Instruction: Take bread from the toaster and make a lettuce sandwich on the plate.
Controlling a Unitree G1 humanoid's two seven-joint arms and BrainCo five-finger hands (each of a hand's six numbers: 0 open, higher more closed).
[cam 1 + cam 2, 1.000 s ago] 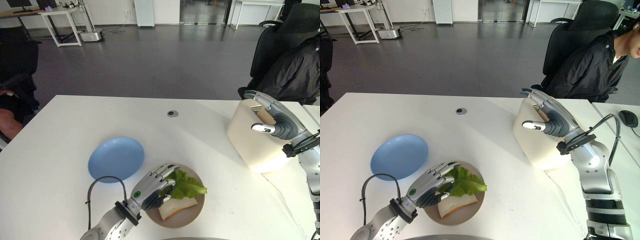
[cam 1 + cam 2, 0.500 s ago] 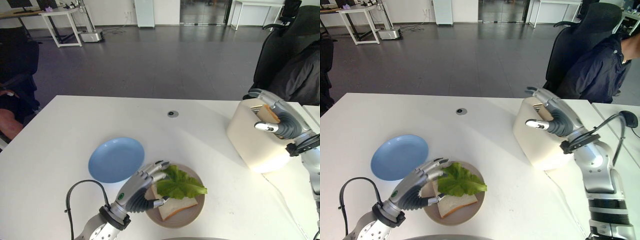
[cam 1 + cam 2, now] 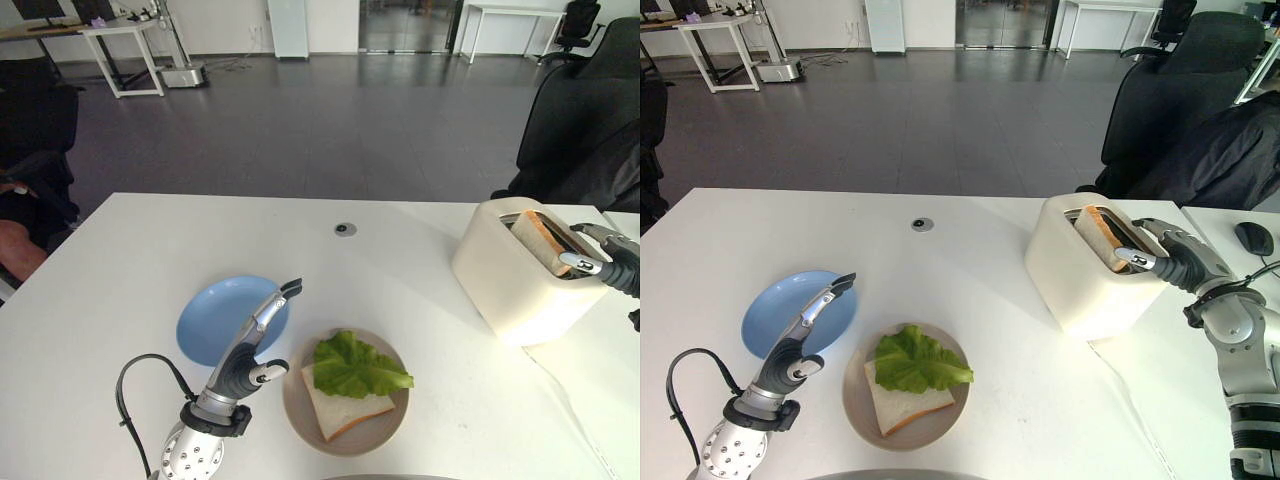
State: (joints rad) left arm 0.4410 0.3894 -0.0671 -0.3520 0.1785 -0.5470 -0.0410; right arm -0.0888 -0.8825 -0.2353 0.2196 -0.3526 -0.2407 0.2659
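The left robot hand (image 3: pixel 798 348) is raised above the white tabletop (image 3: pixel 980 265) with its fingers stretched apart and nothing in its grasp. It hangs between two plates. Its fingertips are over the right edge of the round light-blue plate (image 3: pixel 775 308), and the round tan plate (image 3: pixel 945 425) is just to its right.

On the tan plate lies a square slice of white bread (image 3: pixel 912 408). A ruffled green lettuce leaf (image 3: pixel 918 362) is draped over its far half, so the near corner of the slice stays bare. Nothing lies on the blue plate, which sits just beside the tan one on the far left.

The right robot hand (image 3: pixel 1178 262) is at the right end of the boxy cream-white toaster (image 3: pixel 1072 292), level with its top. Its fingers are spread and close on nothing (one fingertip reaches in over the slot, just beside the bread). A second browned slice of bread (image 3: pixel 1099 236) stands in that slot, tilted, with its upper part sticking out above the toaster.

The toaster stands on the right side of the tabletop, well apart from both plates. A small round metal grommet (image 3: pixel 923 224) is set into the tabletop farther back, near the middle.
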